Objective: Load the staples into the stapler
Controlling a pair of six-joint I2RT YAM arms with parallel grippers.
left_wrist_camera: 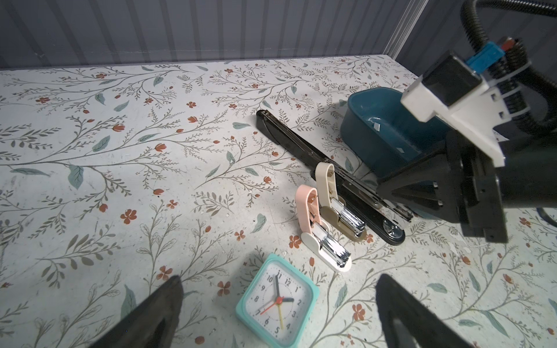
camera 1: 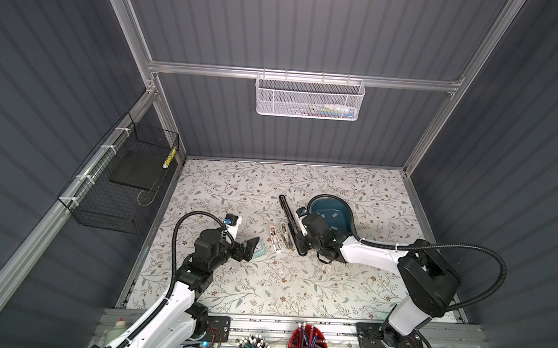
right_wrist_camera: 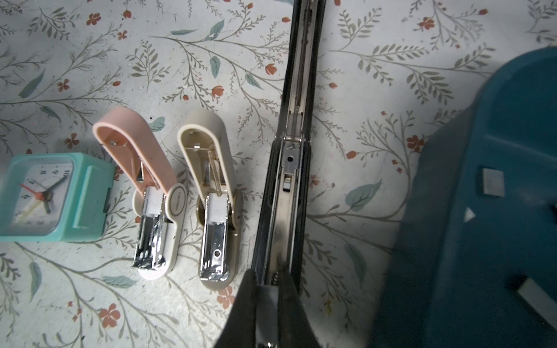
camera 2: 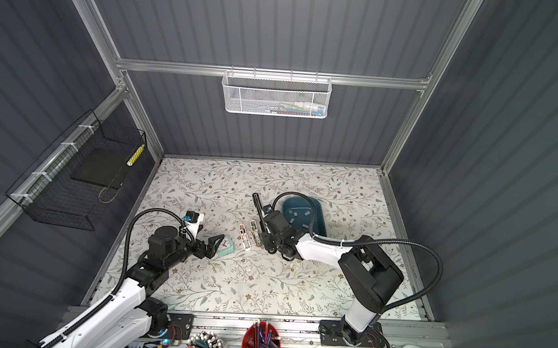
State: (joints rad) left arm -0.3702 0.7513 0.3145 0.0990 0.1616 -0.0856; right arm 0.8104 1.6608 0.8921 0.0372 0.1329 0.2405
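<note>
Staples (right_wrist_camera: pixel 492 182), tiny flat grey metal strips, lie loose inside the deep teal oval plastic tray (left_wrist_camera: pixel 370 150), right of the middle of the flower-patterned counter (camera 1: pixel 236 185). The right claw (right_wrist_camera: pixel 267 281) is pressed together on what looks like one pale grey strip (right_wrist_camera: pixel 265 299), low over the near end of the long black stapler (right_wrist_camera: pixel 297 90), which lies opened flat just beside the tray. Alongside lie a small beige stapler (left_wrist_camera: pixel 327 180) and a small pink stapler (left_wrist_camera: pixel 307 208), both flipped open. The left claw (left_wrist_camera: pixel 280 281), spread wide, hovers above a square mint alarm clock (left_wrist_camera: pixel 277 304).
</note>
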